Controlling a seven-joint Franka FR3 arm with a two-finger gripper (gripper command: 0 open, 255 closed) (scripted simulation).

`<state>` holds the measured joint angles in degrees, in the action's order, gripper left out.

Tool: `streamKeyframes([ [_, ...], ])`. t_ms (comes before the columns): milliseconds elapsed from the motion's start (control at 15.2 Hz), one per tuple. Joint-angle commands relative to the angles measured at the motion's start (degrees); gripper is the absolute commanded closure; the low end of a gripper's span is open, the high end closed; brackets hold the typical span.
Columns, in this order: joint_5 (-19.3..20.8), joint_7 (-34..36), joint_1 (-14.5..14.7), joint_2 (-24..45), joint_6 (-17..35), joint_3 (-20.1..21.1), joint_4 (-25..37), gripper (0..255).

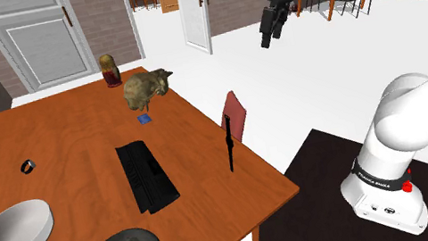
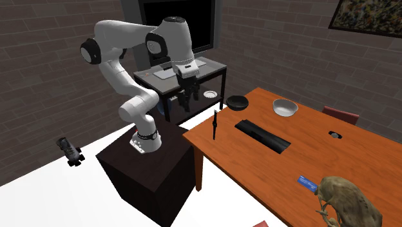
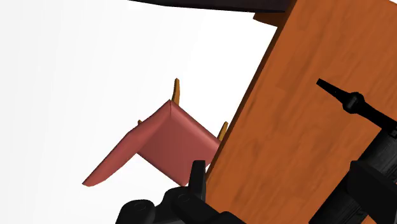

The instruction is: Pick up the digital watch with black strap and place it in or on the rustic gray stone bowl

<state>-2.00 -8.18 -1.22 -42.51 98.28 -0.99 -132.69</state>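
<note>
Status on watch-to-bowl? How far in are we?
Done: nothing yet. The watch lies on the table, apart from the light grey bowl, which looks empty. In hand: nothing. The gripper is open and raised off the table's edge, near the red chair. Left: reach the watch, grasp, lift, carry, release in the bowl.

No legible text; the arm's base band (image 1: 377, 184) bears lettering (too small).

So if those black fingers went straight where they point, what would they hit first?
Probably the orange-brown table top, close to its edge beside the red chair. Depth is unclear, so the fingers might slip past onto the white floor.
</note>
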Motion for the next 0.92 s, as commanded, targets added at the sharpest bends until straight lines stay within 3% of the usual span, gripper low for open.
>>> streamKeyframes([
  [0, 0.0, 0.0, 0.0, 0.0, 0.0, 0.0, 0.0, 0],
  [462, -7.0, -21.5, 9.5, 1.4, 15.8, -8.3, -11.9, 0],
  [858, -15.3, -42.9, 20.2, 6.5, 26.3, -16.4, -17.8, 0],
])
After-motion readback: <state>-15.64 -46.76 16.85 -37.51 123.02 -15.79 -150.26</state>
